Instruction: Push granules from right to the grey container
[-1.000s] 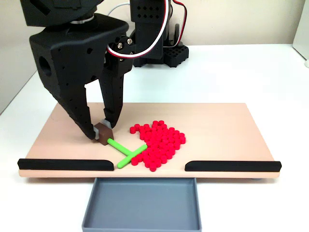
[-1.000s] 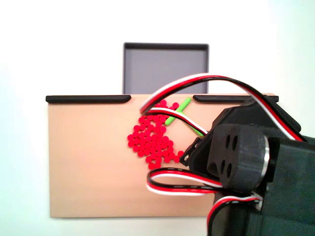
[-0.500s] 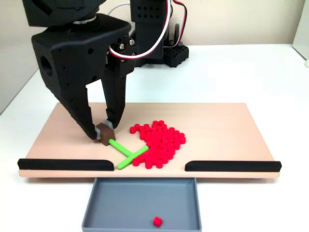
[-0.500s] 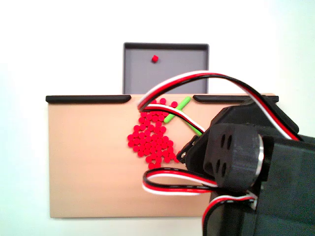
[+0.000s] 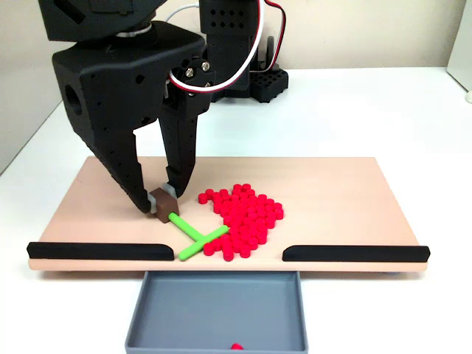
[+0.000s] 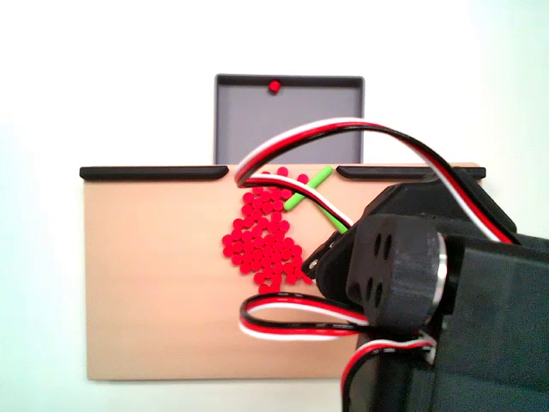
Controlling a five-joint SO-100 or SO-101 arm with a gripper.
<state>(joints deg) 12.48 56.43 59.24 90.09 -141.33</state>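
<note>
Granules lay heaped mid-board beside the front-edge gap, one in the grey container. Hand pinched the green T-stick's brown grip block. Pellets looked light, prone to rolling; sweep, don't grasp.

Open gap between black strips
</note>
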